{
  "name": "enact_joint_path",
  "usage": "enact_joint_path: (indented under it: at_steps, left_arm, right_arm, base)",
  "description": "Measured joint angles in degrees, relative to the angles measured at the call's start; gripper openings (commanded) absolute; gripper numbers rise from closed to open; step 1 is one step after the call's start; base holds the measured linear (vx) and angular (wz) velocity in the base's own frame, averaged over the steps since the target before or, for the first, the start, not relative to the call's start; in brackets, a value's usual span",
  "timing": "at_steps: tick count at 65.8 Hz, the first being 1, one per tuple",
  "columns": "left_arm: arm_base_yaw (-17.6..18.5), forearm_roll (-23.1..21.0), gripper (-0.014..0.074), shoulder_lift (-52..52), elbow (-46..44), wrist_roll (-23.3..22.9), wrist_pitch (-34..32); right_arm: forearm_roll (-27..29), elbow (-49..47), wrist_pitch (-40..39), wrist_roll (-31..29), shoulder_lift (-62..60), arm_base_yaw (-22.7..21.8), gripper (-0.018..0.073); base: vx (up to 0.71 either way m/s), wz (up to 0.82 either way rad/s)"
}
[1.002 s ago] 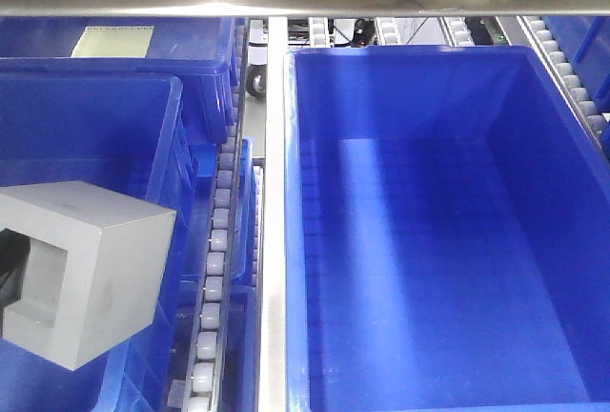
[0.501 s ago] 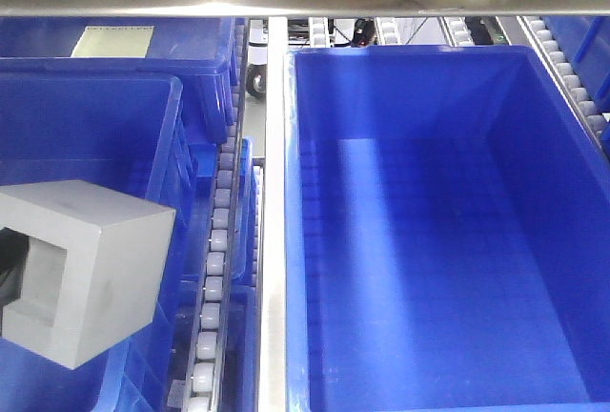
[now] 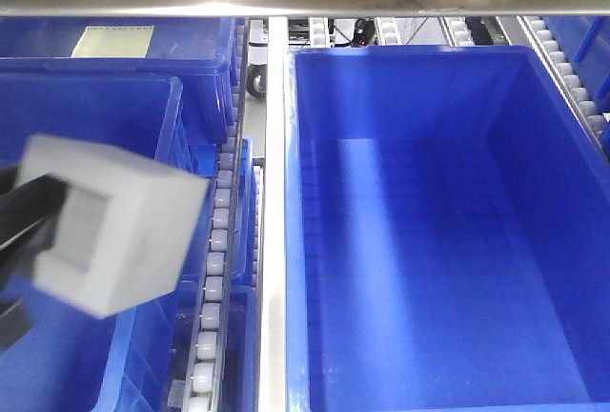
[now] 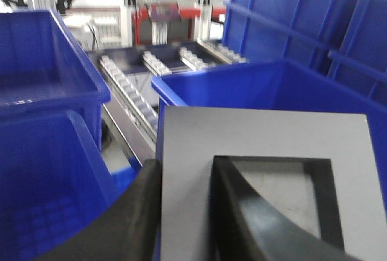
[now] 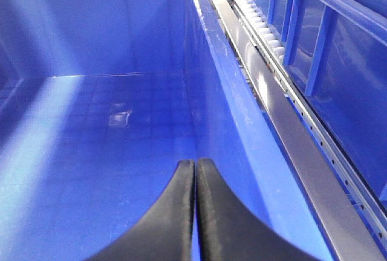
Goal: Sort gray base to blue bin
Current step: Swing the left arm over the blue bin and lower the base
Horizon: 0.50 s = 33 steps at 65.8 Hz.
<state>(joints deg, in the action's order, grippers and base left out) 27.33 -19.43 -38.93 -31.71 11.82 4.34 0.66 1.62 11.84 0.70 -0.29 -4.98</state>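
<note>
Above the near left bins, the gray base [image 3: 110, 224] is carried clamped in the left gripper [image 4: 184, 212], one finger inside its recess, one outside. Transport is judged underway; a rightward move over the blue bin [image 3: 297, 240] is needed. The right gripper [image 5: 195, 212] is closed, empty.

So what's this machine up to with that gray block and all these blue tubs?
The robot's left gripper holds the gray base, with one finger inside the block's square recess and the other against its outer side. The block looks blurred, hanging in the air above the bins on the left. The large blue bin on the right has nothing in it. The right gripper is shut and empty, hovering inside that bin.
</note>
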Motion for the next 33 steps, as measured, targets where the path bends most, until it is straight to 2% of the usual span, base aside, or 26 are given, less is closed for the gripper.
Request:
enact_joint_path:
  at_steps: [7,15,33]
  left_arm:
    - [2.1,0.0,-0.0006,-5.4,-3.3,0.0,0.1]
    - [7.0,0.0,-0.0006,-12.2,-7.0,0.0,-0.9]
    - [18.8,-0.1,-0.0006,-30.5,-16.0,0.0,-7.8]
  right_arm:
    - [0.0,0.0,0.0,0.0,0.0,0.0,-0.0005]
    - [0.0,0.0,0.0,0.0,0.0,0.0,-0.0005]
    - [0.0,0.0,0.0,0.0,0.0,0.0,-0.0005]
  base:
    - [0.00,0.00]
    - [0.00,0.00]
    - [0.00,0.00]
